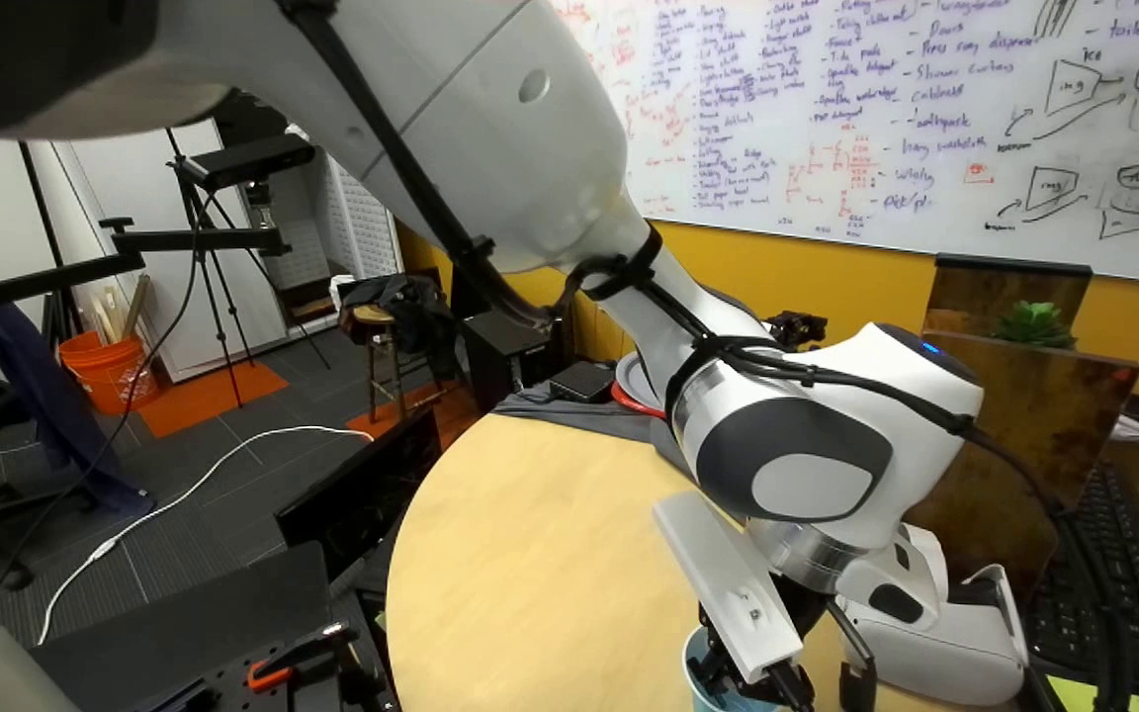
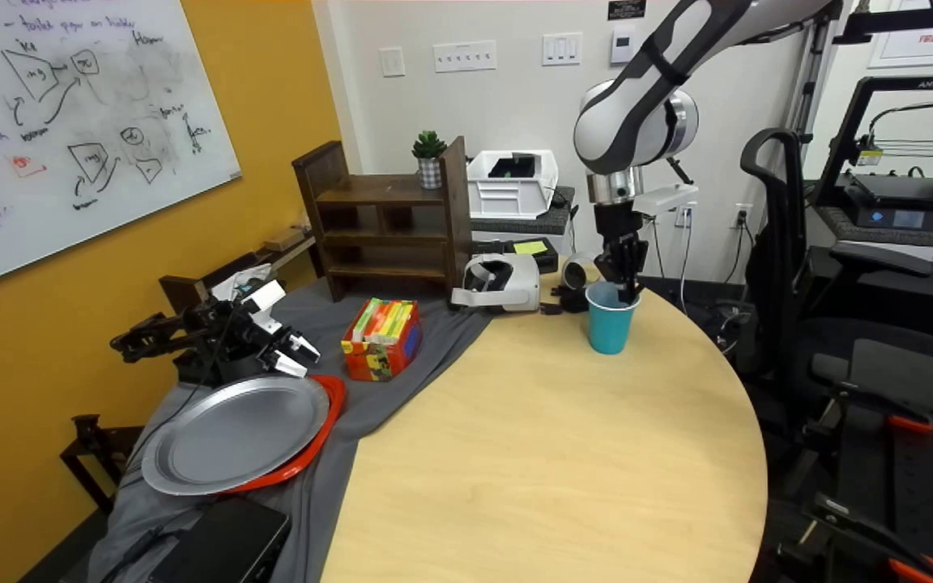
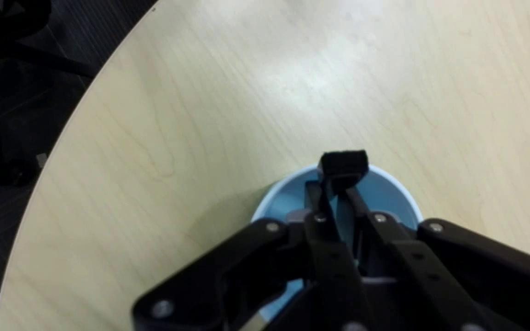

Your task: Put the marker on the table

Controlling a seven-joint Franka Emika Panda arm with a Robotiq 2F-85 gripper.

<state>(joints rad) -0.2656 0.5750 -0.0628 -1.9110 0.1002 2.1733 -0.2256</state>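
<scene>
The light-blue cup (image 2: 609, 330) stands upright on the round pale table (image 2: 547, 453). It also shows in an exterior view (image 1: 696, 670) and in the wrist view (image 3: 267, 202). My gripper (image 2: 627, 290) points down at the cup's mouth, with its fingertips at or inside the rim. In the wrist view the fingers (image 3: 332, 193) are close together on a dark blocky piece, the end of the marker (image 3: 344, 166). The marker's lower part is hidden by the fingers. In the exterior views I cannot tell the marker from the black fingers.
A white headset (image 2: 503, 282) and dark cables lie beside the cup. A brown wooden shelf (image 2: 385, 235), a red box (image 2: 381, 340) and a grey plate (image 2: 236, 437) stand on the dark cloth. The table's curved edge (image 3: 69, 122) is near the cup.
</scene>
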